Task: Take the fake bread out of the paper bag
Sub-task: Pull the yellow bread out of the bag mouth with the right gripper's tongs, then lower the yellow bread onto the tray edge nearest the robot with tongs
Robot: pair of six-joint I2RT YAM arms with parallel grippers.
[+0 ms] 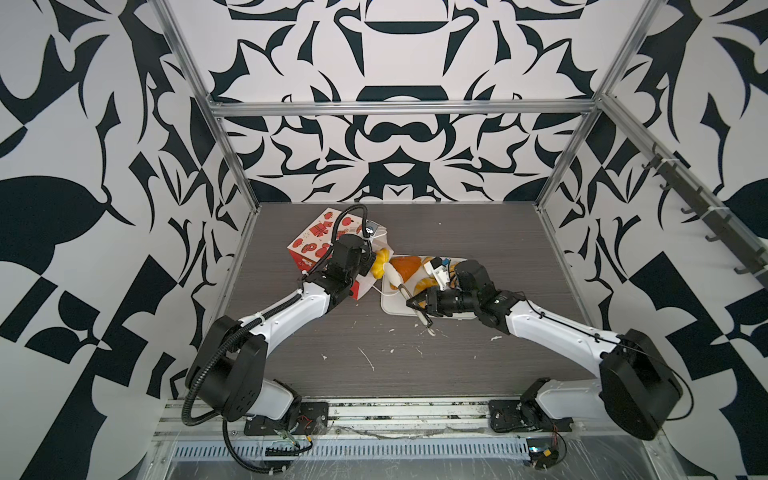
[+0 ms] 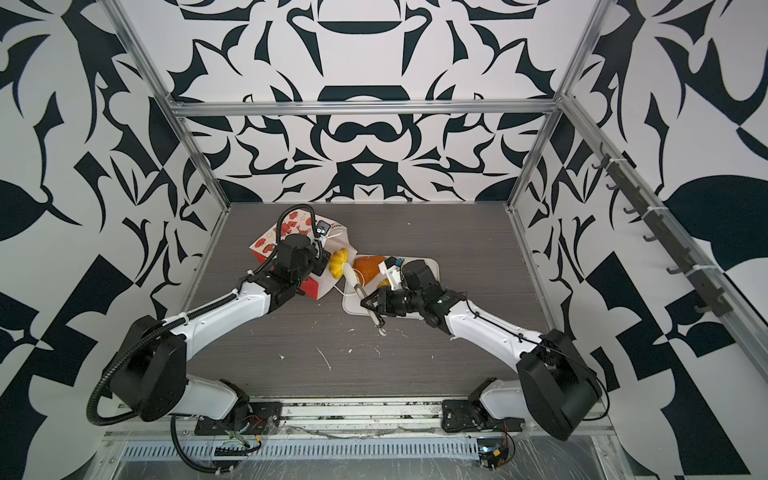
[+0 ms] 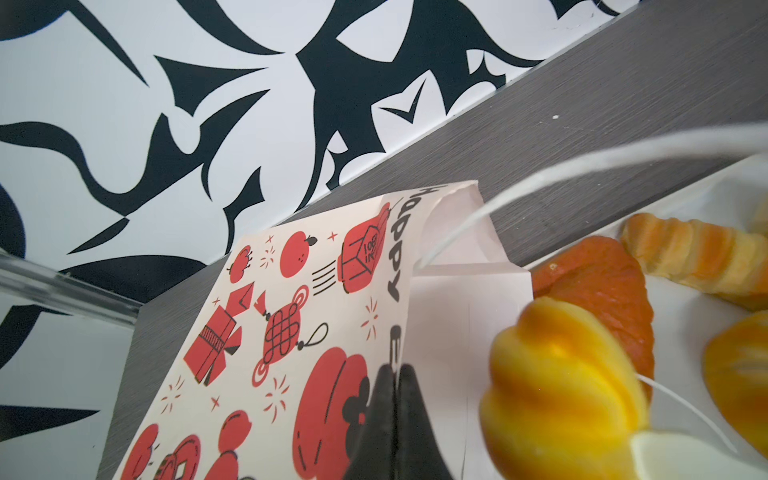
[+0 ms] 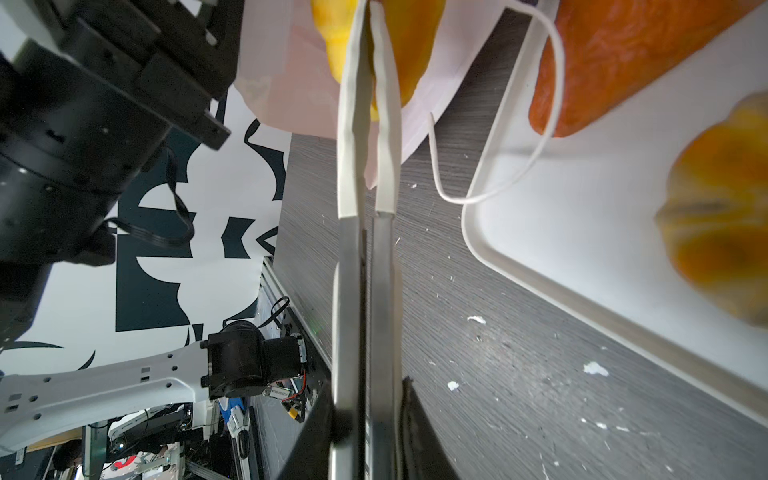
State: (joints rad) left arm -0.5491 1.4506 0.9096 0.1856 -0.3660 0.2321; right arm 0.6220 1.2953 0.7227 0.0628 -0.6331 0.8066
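Tongs at a roll in the bag mouth

The right gripper is clamped on the tongs. Their white tips sit nearly together against the roll. Just beside them, the left gripper pinches the bag rim. Beyond the tips, the triangle lies on the tray.

In the left wrist view, the bag carries the one readable word: "Happy", in black letters on its printed face, running along the edge of its open mouth. Further along the same edge sits one more black letter, perhaps an "E", partly covered. A red motif beside the word bears small black marks too small to read. In both top views the bag's print is too small to read.
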